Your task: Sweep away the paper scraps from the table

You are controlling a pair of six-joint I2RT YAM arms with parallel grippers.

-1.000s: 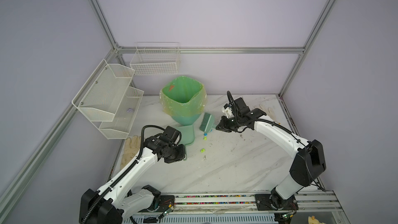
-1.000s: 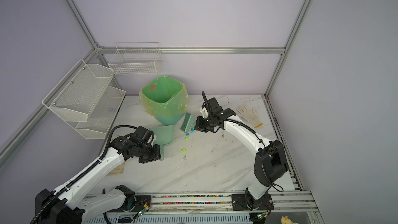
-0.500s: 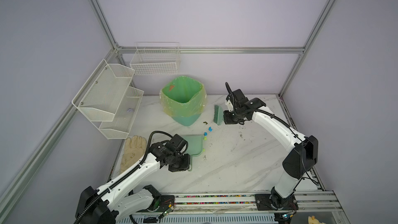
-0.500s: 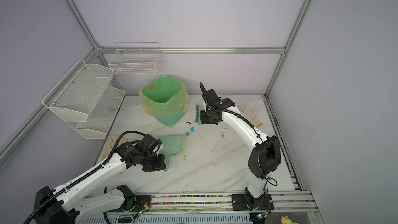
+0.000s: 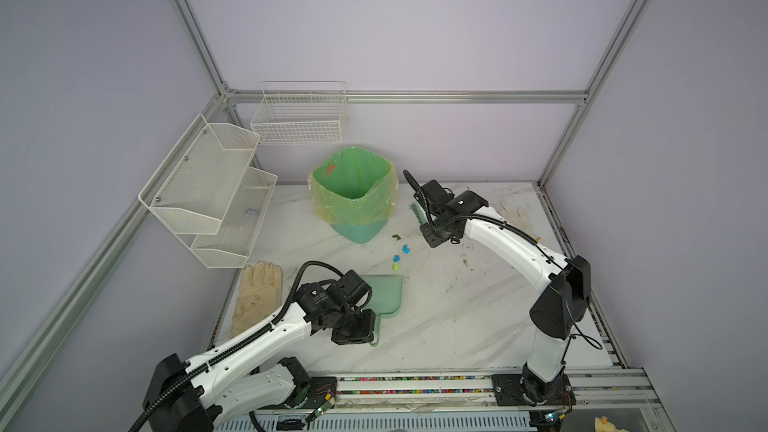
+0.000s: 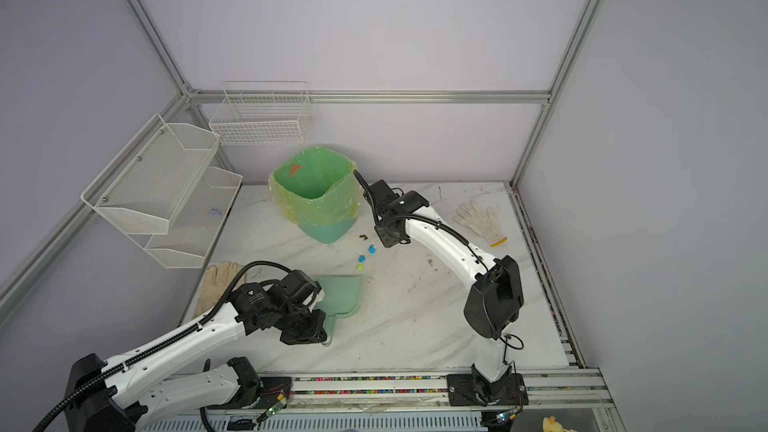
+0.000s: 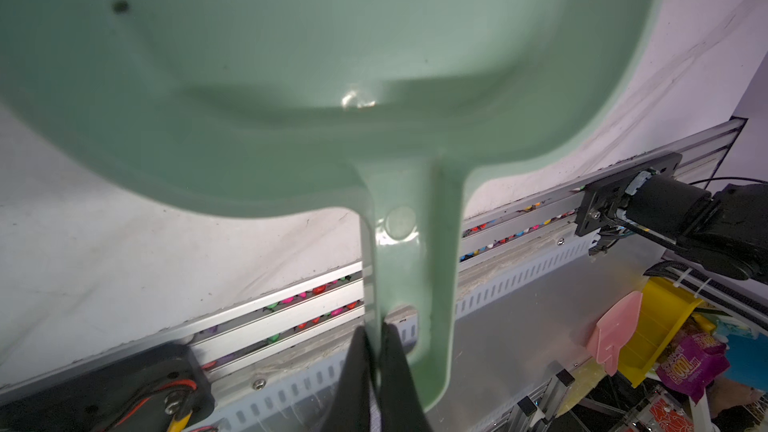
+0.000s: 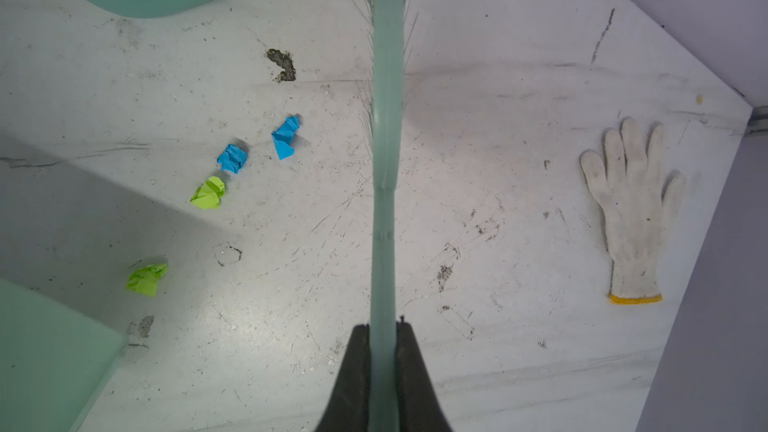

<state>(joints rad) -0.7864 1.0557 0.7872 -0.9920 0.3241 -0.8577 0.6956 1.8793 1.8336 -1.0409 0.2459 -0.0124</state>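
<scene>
On the table (image 5: 457,326) the bin (image 5: 357,211) stands at 11 o'clock, with the dustpan (image 5: 386,292) at its 6 o'clock, handle pinched by the left gripper (image 7: 374,338). The right gripper (image 8: 382,330) clamps the brush (image 8: 386,118) at 1 o'clock of the scraps (image 8: 232,157), four blue and yellow-green wads on the table just at 1 o'clock of the dustpan.

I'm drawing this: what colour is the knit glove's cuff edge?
Yellow-orange cuff edge, clearest in the right wrist view.

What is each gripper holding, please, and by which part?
The left gripper holds the green dustpan by its handle's edge; the right gripper, the brush by its handle.
</scene>
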